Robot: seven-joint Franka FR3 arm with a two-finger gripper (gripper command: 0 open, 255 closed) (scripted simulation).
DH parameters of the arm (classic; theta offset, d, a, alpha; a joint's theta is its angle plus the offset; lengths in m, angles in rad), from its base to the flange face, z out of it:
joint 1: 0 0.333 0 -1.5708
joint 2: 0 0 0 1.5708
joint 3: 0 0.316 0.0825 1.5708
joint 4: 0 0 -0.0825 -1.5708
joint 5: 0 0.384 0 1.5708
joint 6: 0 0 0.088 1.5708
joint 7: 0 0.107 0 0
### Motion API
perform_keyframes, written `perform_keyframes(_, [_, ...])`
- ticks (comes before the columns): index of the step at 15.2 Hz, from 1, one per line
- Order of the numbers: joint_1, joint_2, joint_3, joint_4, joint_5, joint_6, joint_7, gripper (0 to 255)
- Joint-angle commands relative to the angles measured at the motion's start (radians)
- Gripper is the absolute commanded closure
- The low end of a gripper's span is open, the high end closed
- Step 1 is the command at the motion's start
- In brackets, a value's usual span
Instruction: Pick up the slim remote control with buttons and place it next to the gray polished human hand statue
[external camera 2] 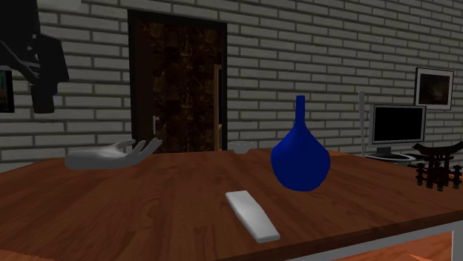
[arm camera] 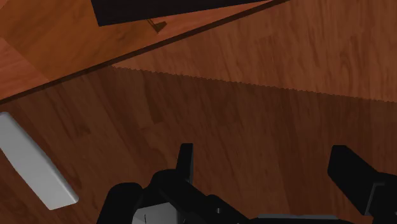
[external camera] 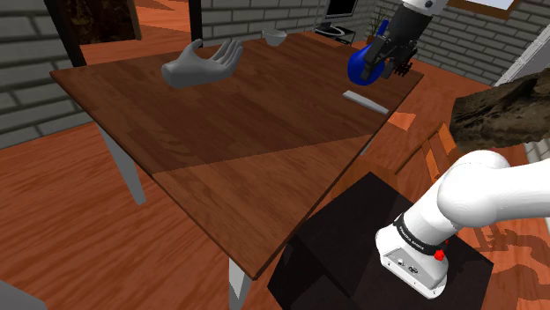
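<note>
while hovering with gripper [arm camera: 264, 159] open and empty beside the remote [arm camera: 32, 162], flat on the table [external camera: 220, 150] near the vase [external camera 2: 300, 159], well apart from the hand statue [external camera: 203, 63], yet to grasp or carry it.

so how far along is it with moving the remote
Nothing is done yet: the remote lies flat on the table by the blue vase, far from the hand statue. In hand: the end effector hangs open and empty above the table, with the remote off to one side of its fingers. Left: line up over the remote, grip it, carry it across and set it beside the statue.
</note>
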Motion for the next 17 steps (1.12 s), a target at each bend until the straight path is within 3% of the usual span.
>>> perform_keyframes(1, [0.000, 0.000, 0.000, 0.000, 0.000, 0.000, 0.000, 0])
perform_keyframes(9, [-0.034, 0.093, -0.177, -0.043, -0.102, 0.115, -0.240, 0])
perform_keyframes(17, [-0.047, 0.282, -0.355, 0.004, -0.161, 0.245, -0.481, 0])
